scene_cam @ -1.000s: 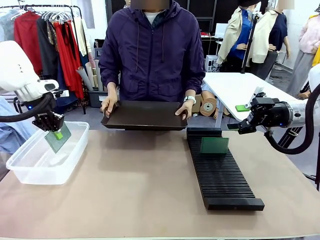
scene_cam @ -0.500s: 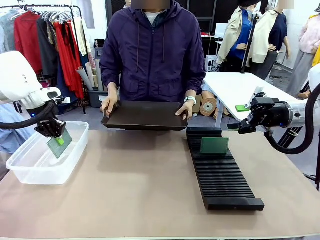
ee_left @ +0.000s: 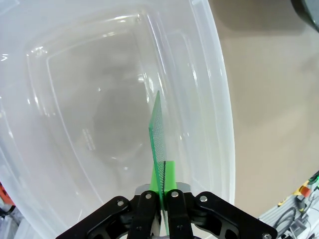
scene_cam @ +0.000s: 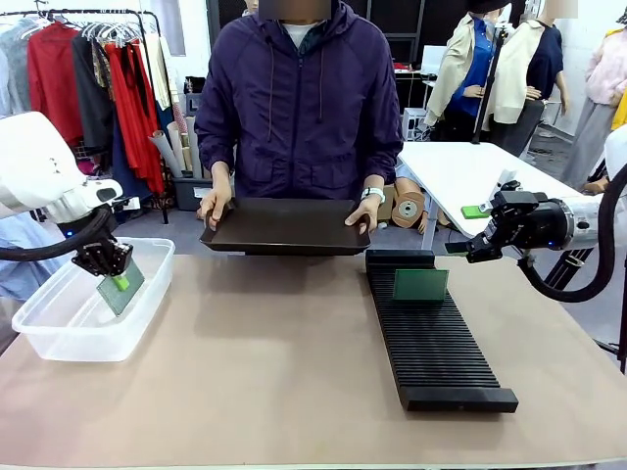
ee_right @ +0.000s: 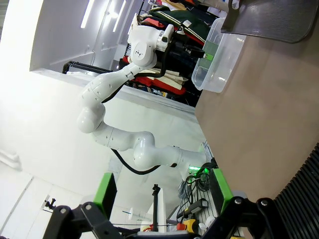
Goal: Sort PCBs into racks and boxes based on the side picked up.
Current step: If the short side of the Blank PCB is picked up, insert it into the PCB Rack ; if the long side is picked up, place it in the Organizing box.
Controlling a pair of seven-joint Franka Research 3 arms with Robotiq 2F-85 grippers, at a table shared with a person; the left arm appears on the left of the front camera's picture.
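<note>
My left gripper (scene_cam: 110,267) is shut on a green PCB (scene_cam: 120,287) and holds it tilted inside the clear box (scene_cam: 59,328) at the table's left. In the left wrist view the PCB (ee_left: 158,130) stands edge-on between the shut fingers (ee_left: 172,196), its dotted face showing, above the box floor (ee_left: 89,109). A second PCB (scene_cam: 420,284) stands upright in the far slots of the long black rack (scene_cam: 436,348). My right gripper (scene_cam: 470,251) hangs open and empty just right of the rack's far end; its green pads (ee_right: 106,188) stand wide apart.
A person at the far side holds a flat black tray (scene_cam: 284,227) with both hands over the table's far edge. A white side table (scene_cam: 470,171) stands behind the right arm. Bare tabletop (scene_cam: 265,352) lies between box and rack.
My left gripper has sunk a little lower into the box with the PCB. The right arm, the person and the tray have stayed put.
</note>
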